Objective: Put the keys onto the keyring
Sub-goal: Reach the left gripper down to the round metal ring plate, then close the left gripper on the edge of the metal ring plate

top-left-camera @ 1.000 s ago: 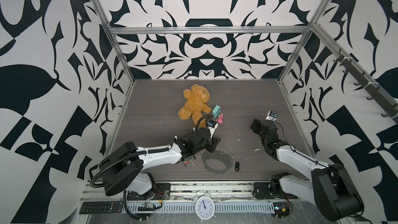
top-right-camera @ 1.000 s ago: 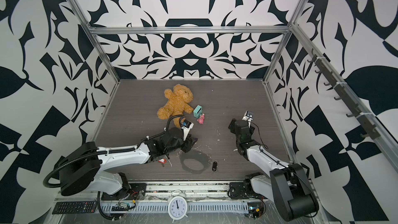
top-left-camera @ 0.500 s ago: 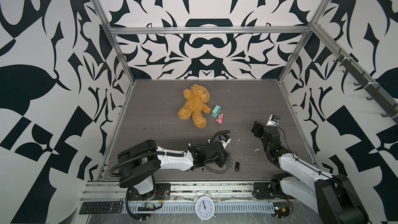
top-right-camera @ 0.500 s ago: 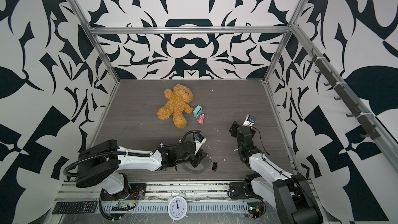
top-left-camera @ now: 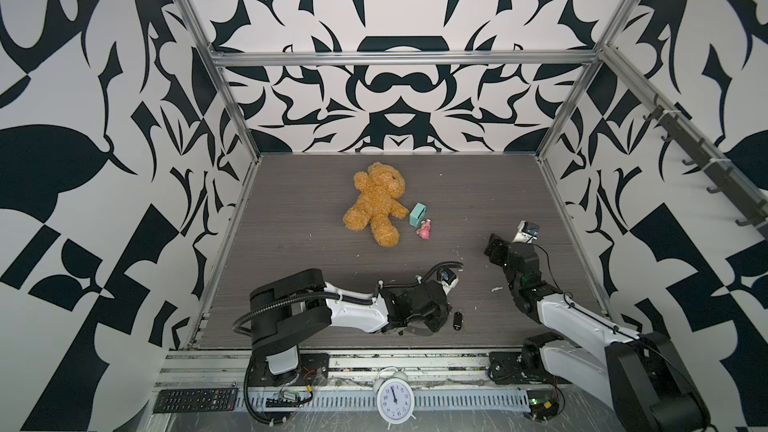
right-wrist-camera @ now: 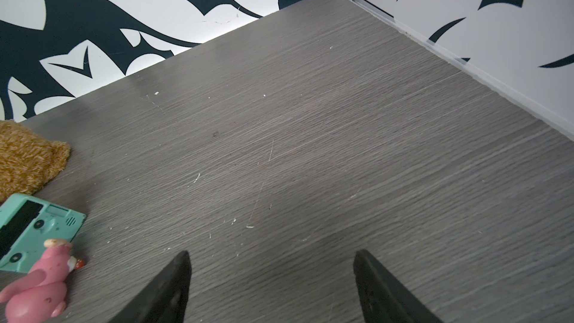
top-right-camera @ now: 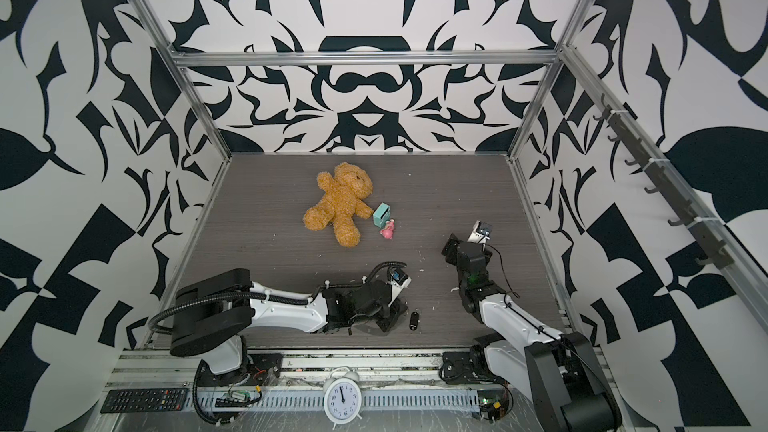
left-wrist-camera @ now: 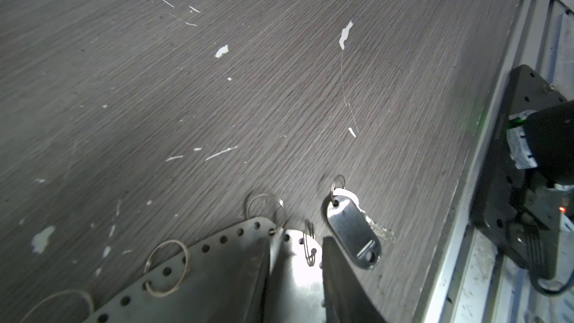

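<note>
Where the left gripper [left-wrist-camera: 295,243] lies low near the front edge of the table [left-wrist-camera: 248,88], its jaws stand narrowly apart over the end of the strap [left-wrist-camera: 217,262]. One keyring [left-wrist-camera: 309,245] is between them; whether they grip it I cannot tell. Just beside, the black fob [left-wrist-camera: 352,234] lies free, near the edge rail [left-wrist-camera: 537,17]. The right gripper [right-wrist-camera: 271,253] holds its jaws wide apart, with bare table ahead up to the wall [right-wrist-camera: 466,10].
</note>
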Robot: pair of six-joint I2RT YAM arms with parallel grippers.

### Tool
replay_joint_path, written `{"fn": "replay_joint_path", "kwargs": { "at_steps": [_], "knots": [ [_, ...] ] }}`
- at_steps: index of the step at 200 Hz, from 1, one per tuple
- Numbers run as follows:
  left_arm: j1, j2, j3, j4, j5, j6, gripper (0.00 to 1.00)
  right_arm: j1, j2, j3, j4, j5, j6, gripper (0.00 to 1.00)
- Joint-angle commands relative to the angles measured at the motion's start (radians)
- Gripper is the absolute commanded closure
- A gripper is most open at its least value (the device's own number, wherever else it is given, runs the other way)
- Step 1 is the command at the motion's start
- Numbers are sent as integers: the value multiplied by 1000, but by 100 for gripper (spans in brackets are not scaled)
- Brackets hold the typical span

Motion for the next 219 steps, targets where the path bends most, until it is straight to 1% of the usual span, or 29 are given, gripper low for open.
{"fn": "replay_joint_path", "kwargs": {
  "at_steps": [1, 27, 51, 100, 171, 219],
  "knots": [
    [-9, 22, 39, -33, 10, 17, 69, 1, -10, 22, 26, 6, -13, 16],
    [-8, 33, 45, -35, 2, 18, 71, 1, -13, 21, 26, 10, -13, 16],
    [-10, 44, 52, -47, 4, 18, 74, 1, -9, 22, 27, 9, -12, 16],
    [-20, 45, 46, -58, 4, 25, 74, 1, -9, 22, 27, 10, -11, 17],
    [-26, 61, 63, -75, -7, 29, 79, 2, -8, 22, 27, 8, -11, 17],
    [-27, 74, 75, -85, -5, 30, 79, 1, -8, 22, 28, 7, -11, 17]
  ]
}}
